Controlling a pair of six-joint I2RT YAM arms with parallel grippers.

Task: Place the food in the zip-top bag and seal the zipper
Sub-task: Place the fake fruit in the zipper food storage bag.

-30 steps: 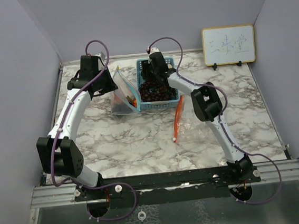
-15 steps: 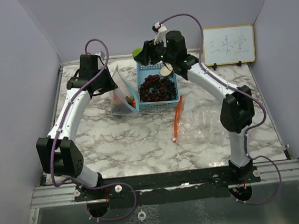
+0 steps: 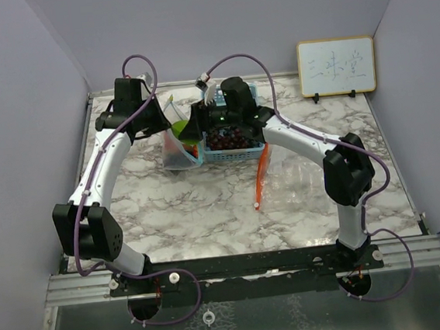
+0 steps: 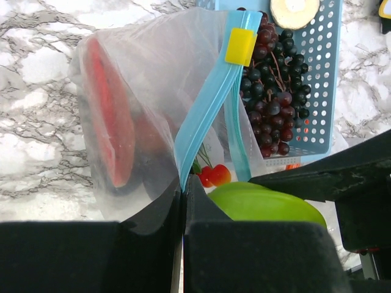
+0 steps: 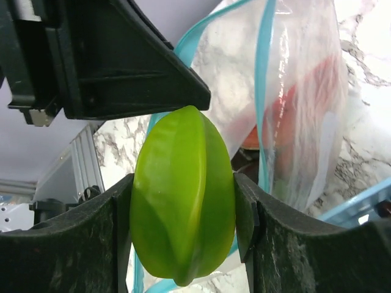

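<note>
The two arms look alike. The left arm (image 3: 108, 156) and the right arm (image 3: 299, 135) have smooth white tube-like links joined by chunky black housings, the biggest at each elbow (image 3: 91, 230). A thin purple cable (image 3: 138, 57) runs along the outside of each arm in loose loops, from the black base (image 3: 130, 283) up to the wrist. The right one carries a small white plug (image 3: 205, 79). The left gripper (image 4: 184, 186) and the right gripper (image 5: 182, 183) are matte black, with broad, flat-sided fingers (image 5: 91, 244) and angular bodies.
</note>
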